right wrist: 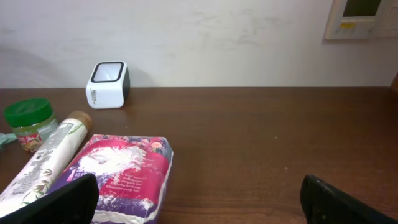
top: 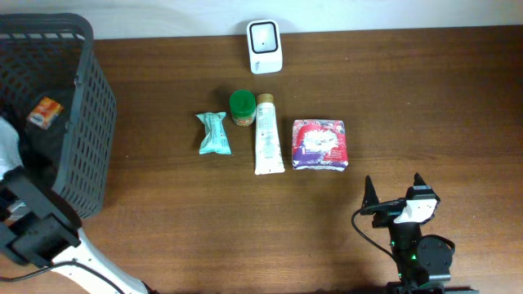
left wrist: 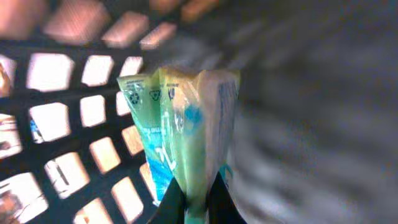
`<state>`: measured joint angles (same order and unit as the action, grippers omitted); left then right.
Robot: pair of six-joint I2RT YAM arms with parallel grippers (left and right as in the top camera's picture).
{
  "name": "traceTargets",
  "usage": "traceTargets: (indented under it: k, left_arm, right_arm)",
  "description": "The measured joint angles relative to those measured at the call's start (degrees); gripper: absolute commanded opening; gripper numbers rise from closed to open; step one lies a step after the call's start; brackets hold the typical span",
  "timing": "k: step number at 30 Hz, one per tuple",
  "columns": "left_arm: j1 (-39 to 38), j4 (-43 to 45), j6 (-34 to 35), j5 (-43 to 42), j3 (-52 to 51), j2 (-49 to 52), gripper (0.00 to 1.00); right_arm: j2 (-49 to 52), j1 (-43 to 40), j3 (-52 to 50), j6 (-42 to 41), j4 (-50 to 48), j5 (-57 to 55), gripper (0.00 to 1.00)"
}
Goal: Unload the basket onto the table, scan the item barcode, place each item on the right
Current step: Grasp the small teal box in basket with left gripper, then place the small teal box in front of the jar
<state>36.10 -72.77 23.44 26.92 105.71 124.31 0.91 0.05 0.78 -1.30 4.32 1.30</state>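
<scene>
Inside the basket point(left wrist: 74, 112), the left wrist view is smeared. The mesh wall is soft and the print on the packet point(left wrist: 186, 124) cannot be read. Only the dark tips of the left claw point(left wrist: 195, 208) show, cut by the bottom edge. From overhead, the basket's upper-left corner runs off the frame, and an orange item point(top: 45, 110) inside it is too small to name. Well right of the basket, the tube point(right wrist: 43, 158) and a teal wrapper point(right wrist: 5, 138) are clipped at the right wrist view's left edge.

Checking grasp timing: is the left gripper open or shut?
Shut on a yellow-green plastic packet: the left gripper pinches its lower edge in the wrist view, with the basket mesh behind.
</scene>
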Motion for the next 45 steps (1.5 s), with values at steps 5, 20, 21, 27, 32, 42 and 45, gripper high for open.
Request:
traceTargets:
  k: [5, 20, 21, 27, 32, 42, 45]
  left_arm:
    - [-6.3, -2.8, 0.0, -14.6, 20.7, -4.5, 0.00]
    - [-43.0, -6.5, 0.0, -21.8, 19.3, -17.0, 0.00]
    - [-45.2, -6.1, 0.0, -22.0, 15.8, -15.7, 0.00]
    - [-54.6, 0.2, 4.2, -22.1, -0.7, -12.6, 0.00]
    - [-59.1, 9.4, 10.2, -22.3, -6.6, -9.9, 0.14]
    - [-61.3, 11.2, 14.5, -24.0, -6.6, -6.6, 0.79]
    - [-60.8, 7.2, 11.4, -26.6, -0.2, -6.5, 0.79]
  right_arm:
    - [0.0, 0.0, 0.0, 0.0, 0.1, 0.0, 0.99]
    - [0.0, 0.0, 0.0, 0.0, 0.1, 0.0, 0.99]
    - [0.0, 0.0, 0.0, 0.0, 0.1, 0.0, 0.99]
    - [0.0, 0.0, 0.0, 0.0, 0.1, 0.0, 0.99]
    - [0.0, 0.0, 0.0, 0.0, 0.1, 0.0, 0.99]
    - [0.0, 0.0, 0.0, 0.0, 0.1, 0.0, 0.99]
    - [0.0, 0.0, 0.0, 0.0, 0.1, 0.0, 0.99]
